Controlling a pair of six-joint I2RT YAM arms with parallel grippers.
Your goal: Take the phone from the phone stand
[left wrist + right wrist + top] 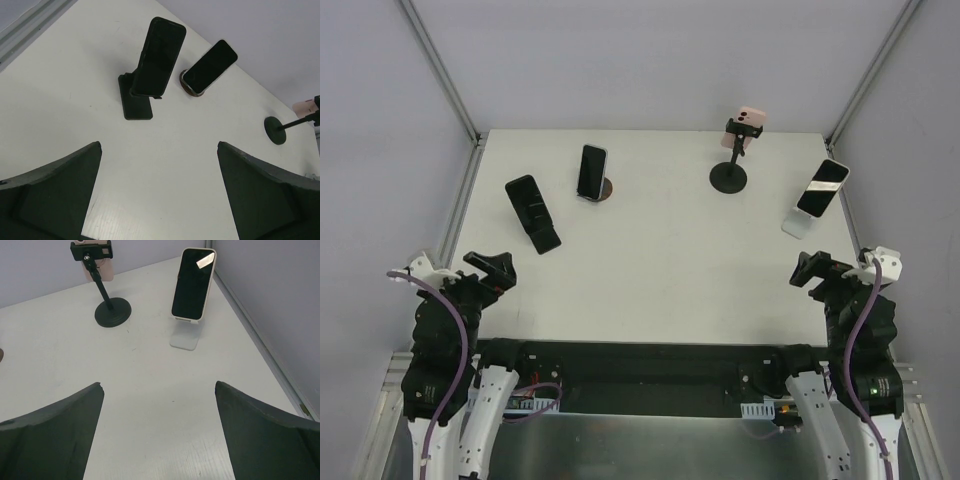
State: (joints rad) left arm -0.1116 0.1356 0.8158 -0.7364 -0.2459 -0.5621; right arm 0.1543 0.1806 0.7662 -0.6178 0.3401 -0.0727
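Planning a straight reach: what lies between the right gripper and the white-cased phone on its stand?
Only bare table between right gripper and phone, per the right wrist view.

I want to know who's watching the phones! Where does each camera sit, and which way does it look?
Top external: high behind the arms, looking down on the table; both arms show at the bottom, left gripper and right gripper open.
Left wrist: on the left arm, facing the black phone on its black stand; its own fingers frame the bottom.
Right wrist: on the right arm, facing the white-edged phone; its fingers show below.
Shared: both wrist views catch the pole stand.
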